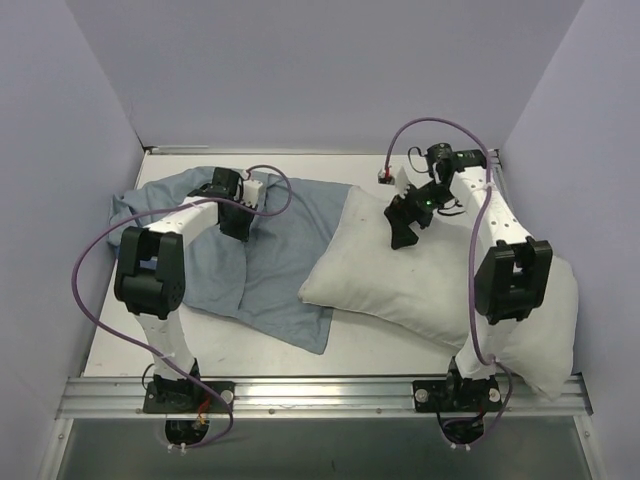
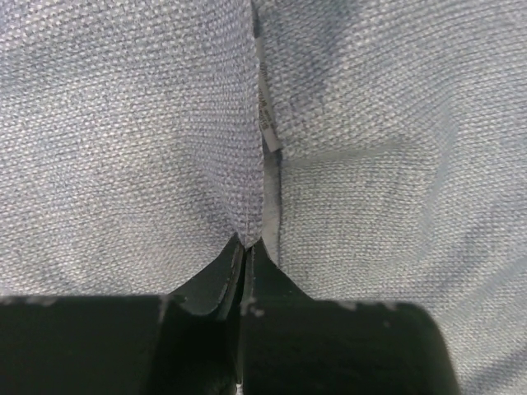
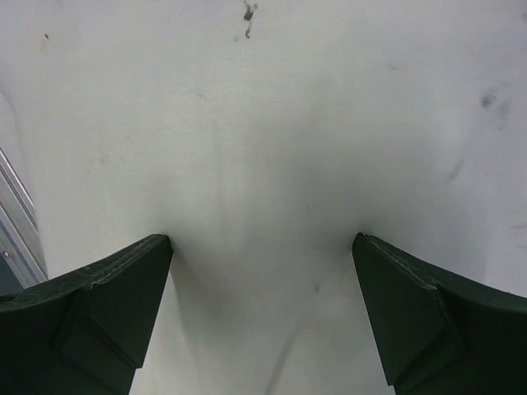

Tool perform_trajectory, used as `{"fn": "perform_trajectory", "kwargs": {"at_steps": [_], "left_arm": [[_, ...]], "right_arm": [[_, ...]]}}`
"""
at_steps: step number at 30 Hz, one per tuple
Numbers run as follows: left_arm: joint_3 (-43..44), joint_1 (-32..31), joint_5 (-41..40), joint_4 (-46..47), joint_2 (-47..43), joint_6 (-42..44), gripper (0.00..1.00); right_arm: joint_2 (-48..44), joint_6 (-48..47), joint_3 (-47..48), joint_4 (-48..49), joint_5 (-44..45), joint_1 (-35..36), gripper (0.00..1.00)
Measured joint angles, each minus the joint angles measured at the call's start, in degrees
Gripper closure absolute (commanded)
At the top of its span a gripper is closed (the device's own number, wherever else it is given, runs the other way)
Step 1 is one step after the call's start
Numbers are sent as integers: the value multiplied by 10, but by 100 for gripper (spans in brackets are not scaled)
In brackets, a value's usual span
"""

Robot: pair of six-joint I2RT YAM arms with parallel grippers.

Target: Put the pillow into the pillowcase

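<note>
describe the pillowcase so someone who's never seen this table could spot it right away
Look at the left half of the white table, around the left arm. The pillowcase is the limp, flat spread of pale grey-blue fabric there, with the left gripper pinching a fold of it. Its neighbour to the right, the pillow, is plump and plain white.

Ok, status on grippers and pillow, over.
Left gripper shut on pillowcase fold. Right gripper open, pressed into pillow. Pillow not yet inside. No obstruction seen.
</note>
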Motion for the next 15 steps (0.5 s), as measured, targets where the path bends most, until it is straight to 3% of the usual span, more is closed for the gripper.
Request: {"fn": "perform_trajectory", "kwargs": {"at_steps": [3,5,6,8,9,10,15], "left_arm": [[0,5,19,-5,-4,-6,100],[0,11,36,-8,-9,-12,100],[0,14,46,-9,-11,-15,100],[0,21,72,-11,-16,-21,100],[0,25,86,-13,-21,-25,100],[0,28,99,-15,-26,-26,100],[7,33,148,-24,-60,-33,100]], "right_arm": [[34,-29,-36,3,5,16,2],[62,-38,-49,10,17,27,17],[75,-41,-51,12,22,31,39],[86,-43,-50,17,26,33,63],[86,-40,-47,16,25,33,84],[82,-37,-40,13,21,32,96],[26,6,14,5,-19,28,100]]}}
